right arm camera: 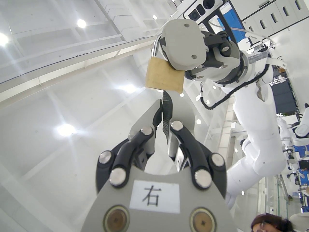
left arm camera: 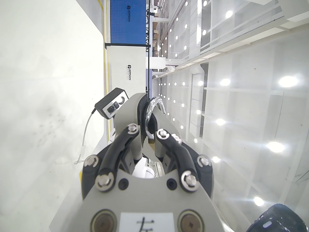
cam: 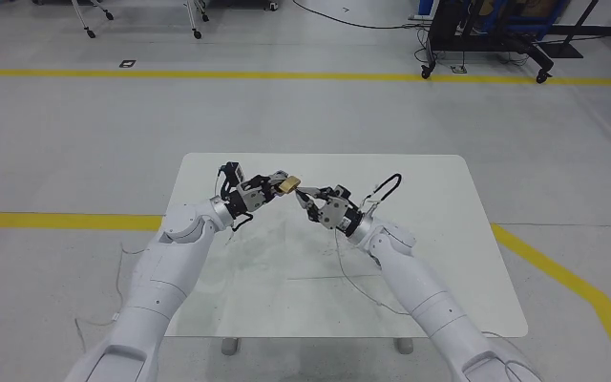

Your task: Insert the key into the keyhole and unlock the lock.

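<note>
Two items are being clamped above the tabletop (cam: 430, 181): lock (right arm camera: 164, 77) by left pincer (left arm camera: 148, 109), key (right arm camera: 167, 112) by right pincer (right arm camera: 163, 106).

The top view looks steeply down on the white worktop (cam: 430, 286) from above both arms. The left wrist view sits close behind the left hand (left arm camera: 147, 113) and the right wrist view close behind the right hand (right arm camera: 163, 109), both angled up at the ceiling. The top and right wrist views share the lock (right arm camera: 164, 77).
</note>
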